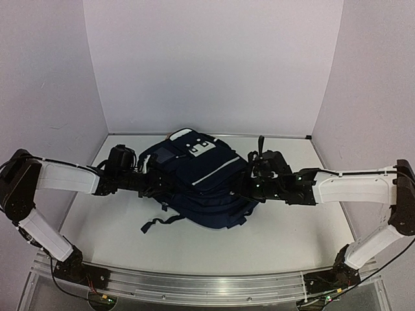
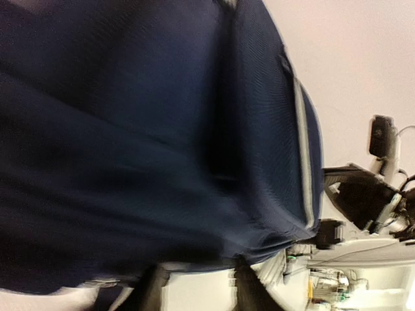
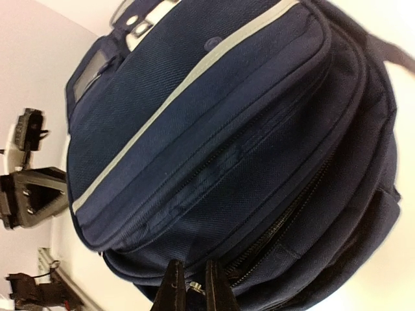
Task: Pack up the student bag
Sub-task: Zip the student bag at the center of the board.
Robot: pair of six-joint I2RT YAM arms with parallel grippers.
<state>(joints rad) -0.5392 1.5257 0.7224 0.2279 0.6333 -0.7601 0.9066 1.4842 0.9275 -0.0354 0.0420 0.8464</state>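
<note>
The navy student bag [image 1: 201, 184] lies on its back in the middle of the white table [image 1: 279, 240], top end toward the rear wall [image 1: 207, 65], with one robot arm reaching in from each side. White block marks [image 1: 194, 148] sit near the top of the bag, and a grey patch [image 3: 91, 71] shows beside them in the right wrist view. Both are too small to read. A thin pale stripe [image 3: 188, 84] runs the length of the front pocket.

The right tool [image 3: 194, 282] is clenched on what looks like a small metal zip pull [image 3: 193, 287], at the end of a zip line [image 3: 279, 227] that curves round the bag's side. The left tool [image 2: 200, 278] is pressed close to the opposite flank. Its view is blurred, but its two fingers [image 2: 152, 291] stand apart with pale table showing between them, gripping nothing.

A dark strap [image 1: 159, 223] trails from the bag toward the front left. A wide strip of bare table lies between the bag and the metal rail [image 1: 207, 285] at the near edge. There is less room behind, where the bag nearly reaches the wall.
</note>
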